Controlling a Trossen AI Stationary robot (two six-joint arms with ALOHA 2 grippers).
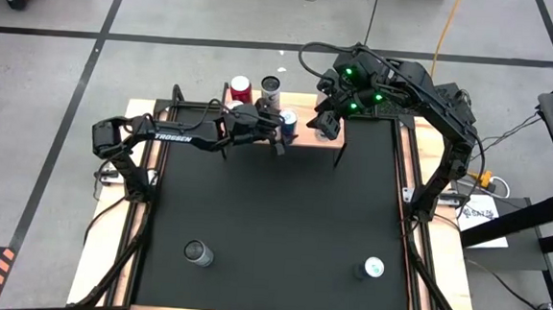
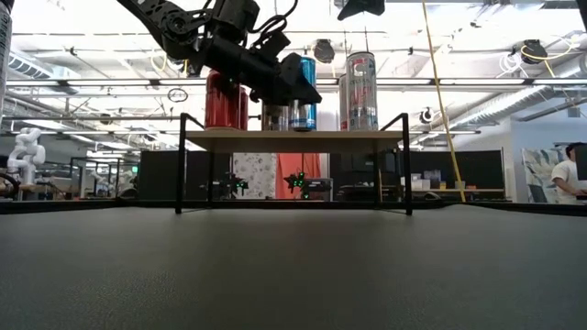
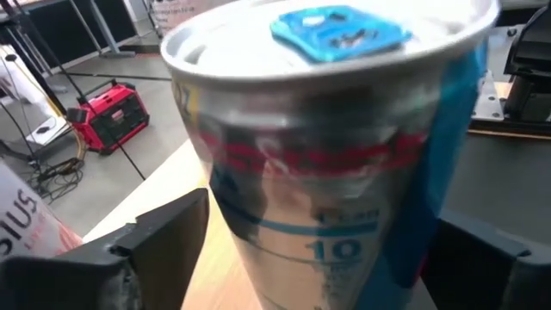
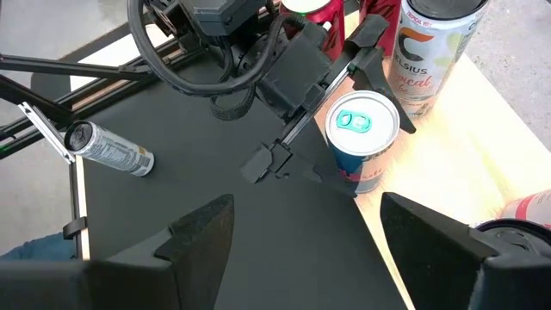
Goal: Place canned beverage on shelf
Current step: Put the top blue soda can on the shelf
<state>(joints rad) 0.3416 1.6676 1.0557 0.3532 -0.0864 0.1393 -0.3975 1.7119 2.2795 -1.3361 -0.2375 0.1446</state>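
My left pincer (image 1: 280,128) stands released around the blue can (image 1: 288,124), upright on the shelf (image 1: 302,137). I judge it light, thin-walled and slippery: grip mid-body. My right pincer (image 4: 301,228) hovers nearby, fingers parted, empty.

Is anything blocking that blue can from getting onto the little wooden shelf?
Nothing visible does: the blue can already stands on the shelf, between the left gripper's spread fingers, with other cans beside it.

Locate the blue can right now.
The blue can stands upright on the shelf at the table's far edge in the high view, right of the red can, between the open fingers of the left gripper.
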